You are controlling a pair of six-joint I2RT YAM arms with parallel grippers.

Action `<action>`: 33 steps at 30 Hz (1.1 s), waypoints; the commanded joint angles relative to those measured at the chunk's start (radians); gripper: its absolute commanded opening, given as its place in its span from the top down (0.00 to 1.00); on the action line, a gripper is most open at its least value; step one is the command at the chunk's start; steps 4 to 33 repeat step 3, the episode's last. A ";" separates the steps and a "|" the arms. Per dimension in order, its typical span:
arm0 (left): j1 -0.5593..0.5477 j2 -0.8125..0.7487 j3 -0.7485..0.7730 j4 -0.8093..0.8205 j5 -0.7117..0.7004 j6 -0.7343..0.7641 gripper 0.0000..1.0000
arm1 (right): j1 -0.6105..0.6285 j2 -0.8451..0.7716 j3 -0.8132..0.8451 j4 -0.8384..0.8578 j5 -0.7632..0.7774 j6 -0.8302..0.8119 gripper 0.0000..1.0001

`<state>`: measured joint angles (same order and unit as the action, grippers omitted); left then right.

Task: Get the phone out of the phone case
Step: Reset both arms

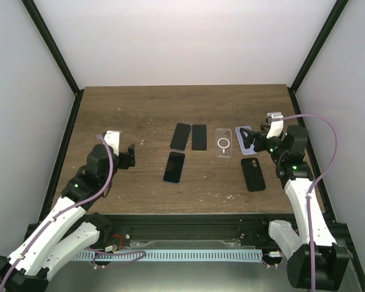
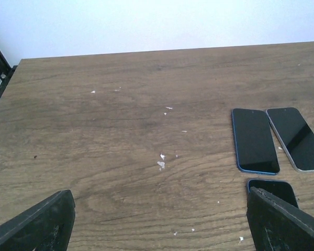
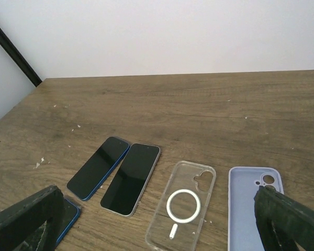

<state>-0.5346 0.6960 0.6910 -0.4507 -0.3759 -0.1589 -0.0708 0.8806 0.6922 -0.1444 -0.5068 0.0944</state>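
Three bare-looking phones lie screen up mid-table: a blue-edged one (image 1: 180,136), a silver-edged one (image 1: 199,137) and a third blue-edged one (image 1: 174,166). A clear case (image 1: 223,142), a lavender case (image 1: 243,134) and a black case (image 1: 253,173) lie to their right; I cannot tell whether the black one holds a phone. My left gripper (image 1: 131,156) is open and empty, left of the phones. My right gripper (image 1: 253,139) is open and empty, over the lavender case (image 3: 248,209). The right wrist view shows the clear case (image 3: 183,204) empty.
The wooden table (image 1: 140,109) carries small white flecks (image 2: 160,164). Black frame posts stand at the table's left and right edges. In the left wrist view three phones (image 2: 254,140) lie at the right, ahead of the open fingers (image 2: 42,225).
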 commanded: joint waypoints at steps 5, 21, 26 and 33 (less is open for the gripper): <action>0.005 -0.014 -0.011 0.008 -0.017 0.010 0.09 | -0.006 0.047 0.060 -0.008 -0.038 0.000 0.00; 0.005 -0.014 -0.011 0.008 -0.017 0.010 0.09 | -0.006 0.047 0.060 -0.008 -0.038 0.000 0.00; 0.005 -0.014 -0.011 0.008 -0.017 0.010 0.09 | -0.006 0.047 0.060 -0.008 -0.038 0.000 0.00; 0.005 -0.014 -0.011 0.008 -0.017 0.010 0.09 | -0.006 0.047 0.060 -0.008 -0.038 0.000 0.00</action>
